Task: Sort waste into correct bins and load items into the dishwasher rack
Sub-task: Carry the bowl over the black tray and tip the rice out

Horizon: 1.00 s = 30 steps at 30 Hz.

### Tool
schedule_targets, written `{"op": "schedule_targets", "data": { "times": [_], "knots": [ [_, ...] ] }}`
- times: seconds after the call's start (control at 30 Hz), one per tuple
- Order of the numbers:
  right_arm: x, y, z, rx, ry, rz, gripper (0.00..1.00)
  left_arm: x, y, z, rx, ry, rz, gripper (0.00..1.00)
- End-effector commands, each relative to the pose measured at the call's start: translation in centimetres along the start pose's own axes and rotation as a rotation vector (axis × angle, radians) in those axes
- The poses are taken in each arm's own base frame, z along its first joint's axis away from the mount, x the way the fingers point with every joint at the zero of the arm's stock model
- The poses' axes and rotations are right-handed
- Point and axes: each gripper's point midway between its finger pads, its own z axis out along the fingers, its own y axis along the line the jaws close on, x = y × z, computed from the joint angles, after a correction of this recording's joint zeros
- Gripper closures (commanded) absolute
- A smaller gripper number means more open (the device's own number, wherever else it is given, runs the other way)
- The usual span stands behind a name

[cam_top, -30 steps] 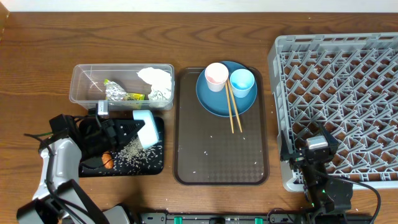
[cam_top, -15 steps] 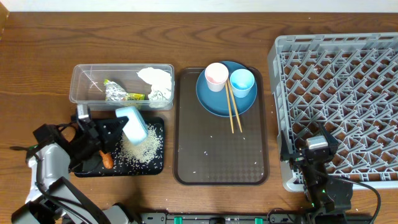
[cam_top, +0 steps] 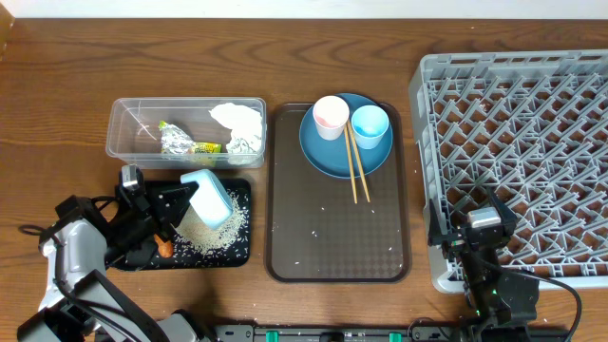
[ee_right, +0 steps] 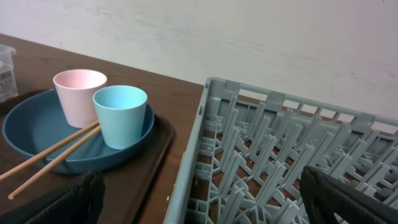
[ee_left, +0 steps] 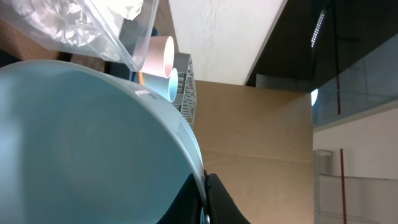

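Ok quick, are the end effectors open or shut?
Left end effector: shut on the pale blue-white bowl.
Right end effector: open, holding nothing.

No legible txt, labels or nos. anywhere.

Overhead cam: straight down from far up, whole table point(cam_top: 57, 76) in frame, my side at the bottom edge. My left wrist cam: pressed close against the pale blue-white bowl point(ee_left: 81, 143), rolled sideways, facing along the table. My right wrist cam: low, near the dishwasher rack point(ee_right: 261, 155) edge, facing the back wall point(ee_right: 249, 37). All three views share the pale pink cup point(ee_right: 79, 93) and light blue cup point(ee_right: 121, 112).
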Motion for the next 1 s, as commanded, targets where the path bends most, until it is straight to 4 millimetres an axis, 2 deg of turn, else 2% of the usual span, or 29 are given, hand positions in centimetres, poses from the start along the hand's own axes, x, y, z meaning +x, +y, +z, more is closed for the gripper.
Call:
{"op": "schedule_targets", "data": {
  "times": [0.0, 0.23, 0.37, 0.5, 0.77, 0.97],
  "knots": [
    [0.1, -0.2, 0.0, 0.011, 0.004, -0.007, 0.01, 0.1, -0.8, -0.1, 0.027, -0.006, -0.020, 0.93],
    [0.1, -0.2, 0.0, 0.011, 0.004, -0.007, 0.01, -0.4, -0.5, -0.1, 0.012, -0.009, 0.056, 0.94],
    [0.1, -0.2, 0.0, 0.011, 0.004, -0.007, 0.01, -0.1, -1.3, 0.2, 0.009, 0.007, 0.051, 0.94],
    [0.1, -0.2, 0.0, 0.011, 0.004, -0.007, 0.01, 0.4, -1.8, 0.9, -0.145, 0.048, 0.113, 0.94],
    [0.1, -0.2, 0.0, 0.011, 0.004, -0.007, 0.01, 3.5, -3.4, 3.4, -0.435, 0.075, 0.327, 0.94],
    [0.1, -0.2, 0.0, 0.011, 0.004, -0.007, 0.01, 6.7, -2.4, 4.8, -0.681, 0.047, 0.524, 0.94]
  ]
}}
